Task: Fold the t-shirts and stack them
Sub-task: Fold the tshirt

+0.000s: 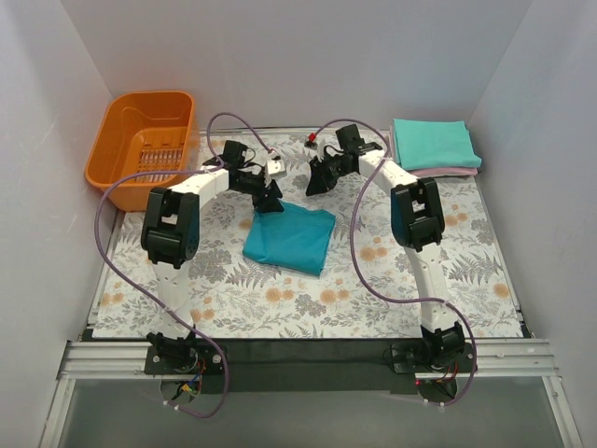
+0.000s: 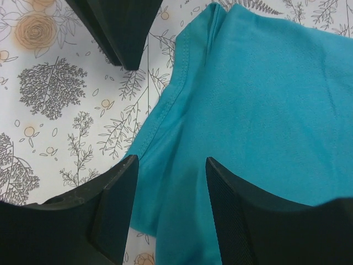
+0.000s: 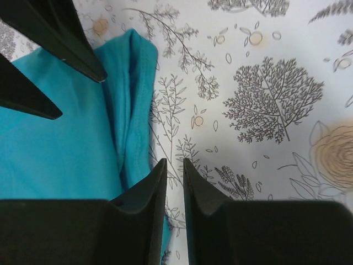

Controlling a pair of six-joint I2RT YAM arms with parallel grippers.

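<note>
Hovering over the far-left corner of the teal-blue t-shirt (image 1: pixel 291 238) on the surface (image 1: pixel 466 280), the left end effector (image 2: pixel 172 165) is gaping half open astride its edge (nearer, gripping nothing); the right end effector (image 3: pixel 174 165), nearly closed, empty, is hanging just past the far-right corner.

The pink t-shirt (image 1: pixel 452 173) lies under the mint-teal t-shirt (image 1: pixel 434 143), so only a thin strip of its edge shows. From above, the left gripper (image 1: pixel 270 203) covers the far-left corner of the deep teal t-shirt (image 1: pixel 291 241), and the right gripper (image 1: pixel 315 184) is too small and dark to tell how its jaws stand. In the left wrist view this shirt runs off the right and bottom edges, partly behind the fingers (image 2: pixel 237 221); a dark shape (image 2: pixel 118 27) is cut by the top edge.
</note>
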